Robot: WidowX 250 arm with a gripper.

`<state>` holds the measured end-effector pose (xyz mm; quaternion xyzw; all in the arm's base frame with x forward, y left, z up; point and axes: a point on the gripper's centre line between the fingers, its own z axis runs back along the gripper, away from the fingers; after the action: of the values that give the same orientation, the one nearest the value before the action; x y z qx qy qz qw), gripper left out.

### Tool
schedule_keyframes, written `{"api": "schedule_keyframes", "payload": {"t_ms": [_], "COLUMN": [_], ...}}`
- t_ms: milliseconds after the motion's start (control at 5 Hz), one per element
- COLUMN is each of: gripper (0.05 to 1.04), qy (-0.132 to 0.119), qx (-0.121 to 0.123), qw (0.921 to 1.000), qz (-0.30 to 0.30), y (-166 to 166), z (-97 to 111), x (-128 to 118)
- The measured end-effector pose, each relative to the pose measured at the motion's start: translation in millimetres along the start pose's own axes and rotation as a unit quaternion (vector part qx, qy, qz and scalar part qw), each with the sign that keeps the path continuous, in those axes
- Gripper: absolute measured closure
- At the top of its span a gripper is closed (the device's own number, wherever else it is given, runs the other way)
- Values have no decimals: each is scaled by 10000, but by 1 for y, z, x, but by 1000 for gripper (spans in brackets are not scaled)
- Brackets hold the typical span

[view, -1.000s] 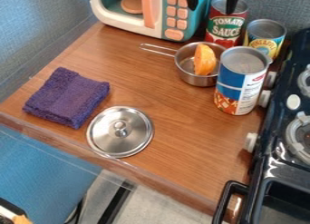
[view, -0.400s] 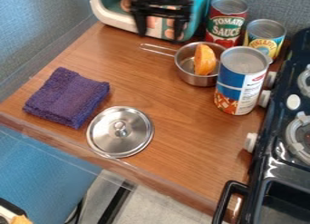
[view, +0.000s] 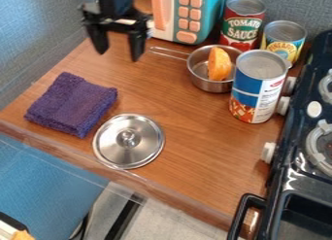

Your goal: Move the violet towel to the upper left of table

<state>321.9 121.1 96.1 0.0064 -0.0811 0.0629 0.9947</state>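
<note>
My black gripper (view: 118, 50) hangs at the upper left of the camera view, in front of the toy microwave's left part. Its two fingers are spread open with nothing between them. Below it, apart from it, the folded violet towel (view: 71, 104) lies flat on the left part of the wooden table (view: 188, 146), close to the table's left and front edges.
A round metal lid (view: 129, 141) lies just right of the towel. Behind stands the toy microwave (view: 188, 15). A small pot (view: 201, 77) holding an orange piece (view: 219, 64) and several cans (view: 258, 86) stand at the right, beside the black stove (view: 311, 171).
The gripper came into view from the top edge, then moved left and slightly down, from before the microwave's right edge to its left side. The towel has stayed where it was.
</note>
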Motion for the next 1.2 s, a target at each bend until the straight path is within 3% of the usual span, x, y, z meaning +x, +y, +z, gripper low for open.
{"api": "schedule_keyframes", "payload": {"t_ms": [400, 600, 800, 1000, 1200], "gripper": [83, 83, 83, 83, 83], "qy": [-70, 45, 355, 639, 648], "qx": [265, 569, 757, 782, 814], "qw": [9994, 9980, 9958, 9940, 9938], "qz": [205, 288, 375, 428, 402], "y": [32, 47, 53, 56, 54], "z": [-14, -32, -46, -58, -60], "x": [-33, -43, -50, -48, -35]}}
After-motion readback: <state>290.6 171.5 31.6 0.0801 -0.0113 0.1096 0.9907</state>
